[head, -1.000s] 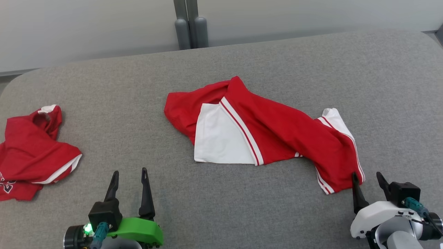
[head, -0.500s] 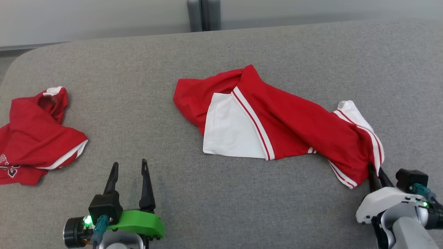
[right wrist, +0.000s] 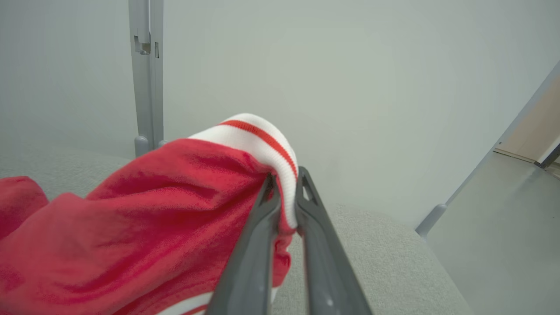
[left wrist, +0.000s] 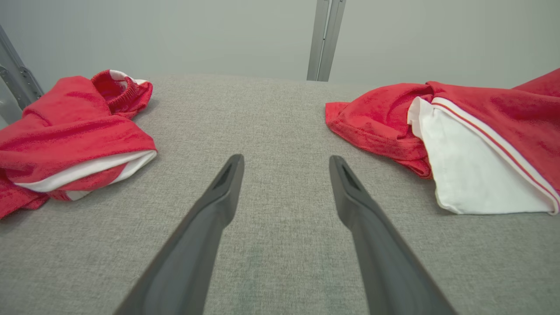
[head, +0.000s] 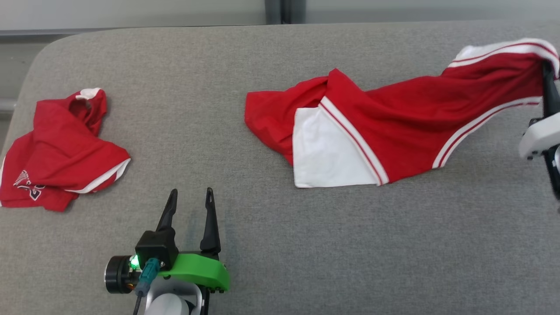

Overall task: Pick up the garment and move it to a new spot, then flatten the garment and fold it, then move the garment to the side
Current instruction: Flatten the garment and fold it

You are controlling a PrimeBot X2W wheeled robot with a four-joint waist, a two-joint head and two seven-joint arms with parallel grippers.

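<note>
A red garment (head: 393, 127) with white trim lies across the right half of the head view on a gray surface (head: 280, 245). Its right end is raised at the upper right edge, pinched between the fingers of the right gripper (right wrist: 284, 180). The left gripper (head: 191, 192), fingers spread and empty, sits lower left of centre over bare surface. A 2nd garment (head: 61, 148) lies crumpled at the left edge.

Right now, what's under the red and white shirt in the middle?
The shirt's right end is held up by the shut right gripper, and you can see bare grey surface below it. The rest lies flat on that surface, so anything under there is hidden.
</note>
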